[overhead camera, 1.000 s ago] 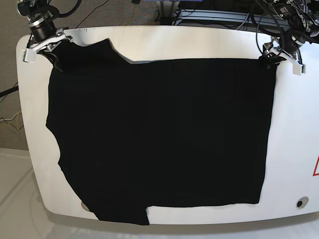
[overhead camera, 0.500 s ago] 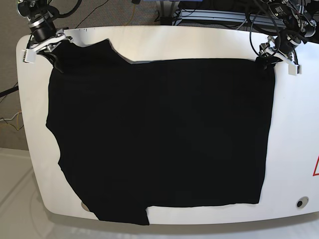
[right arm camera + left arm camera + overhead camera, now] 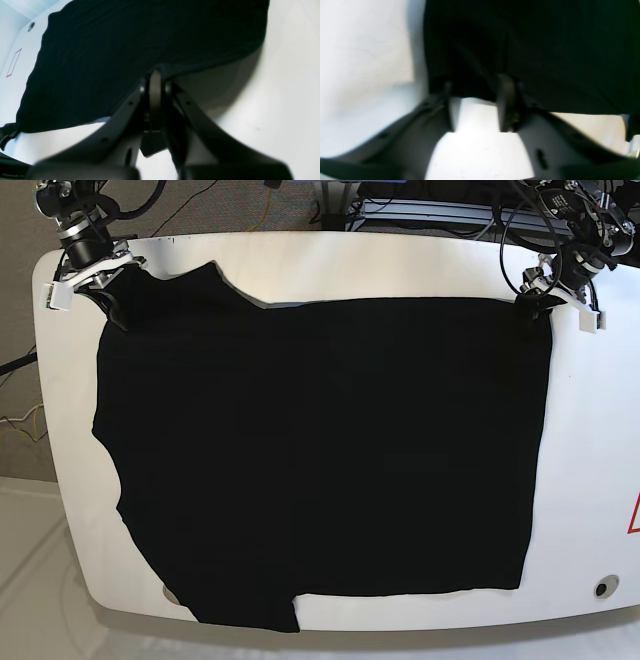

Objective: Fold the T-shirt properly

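Note:
The black T-shirt lies spread flat over most of the white table, one sleeve toward the far left and another hanging off the front edge. My right gripper is at the far-left sleeve corner; its wrist view shows it shut on the T-shirt's edge, which is raised slightly off the table. At the far-right corner is my left gripper. Seen from the left wrist, it is open, with its fingertips at the T-shirt's hem and bare table between them. No print shows.
A red mark and a small round hole sit near the table's right edge. Cables and a metal rack stand behind the far edge. The shirt's front sleeve overhangs the near edge.
My left gripper has shifted a little inward at the shirt's corner. My right gripper has edged slightly toward the front with the sleeve corner. The shirt otherwise lies the same.

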Robot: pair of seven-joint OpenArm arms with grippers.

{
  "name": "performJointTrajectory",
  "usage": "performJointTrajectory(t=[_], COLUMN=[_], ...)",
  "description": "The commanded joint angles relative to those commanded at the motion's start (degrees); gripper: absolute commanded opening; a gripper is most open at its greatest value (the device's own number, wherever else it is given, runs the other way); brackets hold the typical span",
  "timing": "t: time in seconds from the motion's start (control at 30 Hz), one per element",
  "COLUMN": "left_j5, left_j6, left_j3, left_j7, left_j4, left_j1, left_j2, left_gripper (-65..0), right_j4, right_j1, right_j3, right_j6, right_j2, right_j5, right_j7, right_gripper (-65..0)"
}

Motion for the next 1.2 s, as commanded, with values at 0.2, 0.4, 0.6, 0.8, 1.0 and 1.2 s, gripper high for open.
performJointTrajectory(t=[0.2, 0.4, 0.6, 0.8, 1.0, 1.2], left_j5=[0.2, -0.3, -0.5, -0.5, -0.8, -1.2], left_j6=[-0.4, -0.4, -0.4, -0.4, -0.4, -0.4], left_j3=[0.0, 0.2, 0.3, 0.6, 1.2, 1.8], left_j7=[0.1, 1.5, 2.5, 3.6, 2.1, 0.0], left_j4=[0.0, -0.1, -0.1, -0.3, 0.0, 0.4], left_j1=[0.1, -0.2, 0.0, 0.0, 0.3, 0.6], left_j2=[1.1, 2.3, 2.1, 0.9, 0.7, 0.7], left_gripper=[-33.3, -36.2, -37.6, -44.3, -47.7, -49.8], right_j4=[-0.1, -0.1, -0.1, -0.2, -0.4, -1.5], right_j1=[0.1, 0.4, 0.3, 0.6, 0.9, 1.7], right_j3=[-0.3, -0.6, -0.4, -0.2, -0.4, -0.6], right_j6=[0.0, 0.0, 0.0, 0.0, 0.0, 0.0], right_j2=[0.0, -0.1, -0.1, 0.0, 0.0, 0.0], right_j5=[0.1, 0.2, 0.2, 0.0, -0.3, -0.4], right_j7=[0.2, 0.1, 0.2, 0.1, 0.1, 0.0], right_gripper=[-65.0, -65.0, -65.0, -65.0, -65.0, -65.0])
